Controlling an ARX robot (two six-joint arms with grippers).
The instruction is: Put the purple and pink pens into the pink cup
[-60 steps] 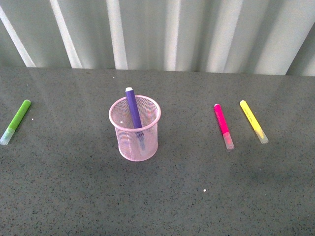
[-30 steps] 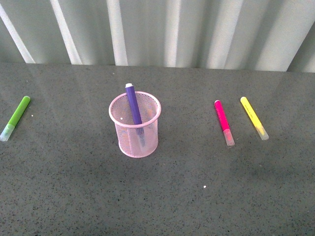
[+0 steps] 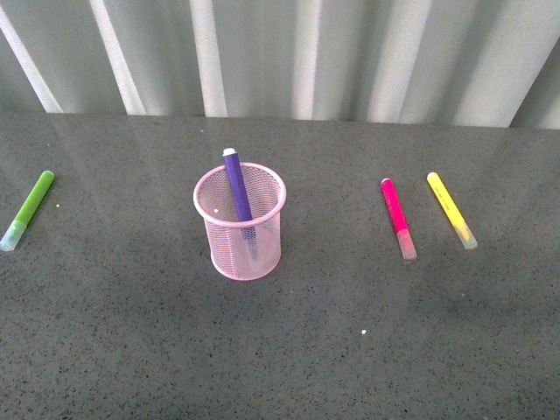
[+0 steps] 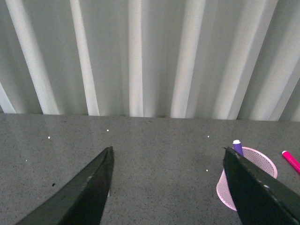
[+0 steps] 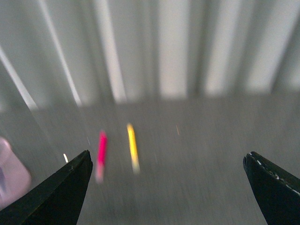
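With the purple pen (image 3: 237, 188) standing in the pink cup (image 3: 229, 254), the pink pen (image 3: 396, 217) lies flat at the cup's three o'clock near the yellow marker (image 3: 451, 210), so the right gripper (image 5: 167, 157), spread wide and empty like the left gripper (image 4: 168, 150), should next reach and pinch it

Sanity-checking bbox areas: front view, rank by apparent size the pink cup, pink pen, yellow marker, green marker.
1. pink cup, clearly largest.
2. pink pen, yellow marker, green marker: look alike in length, not ranked.
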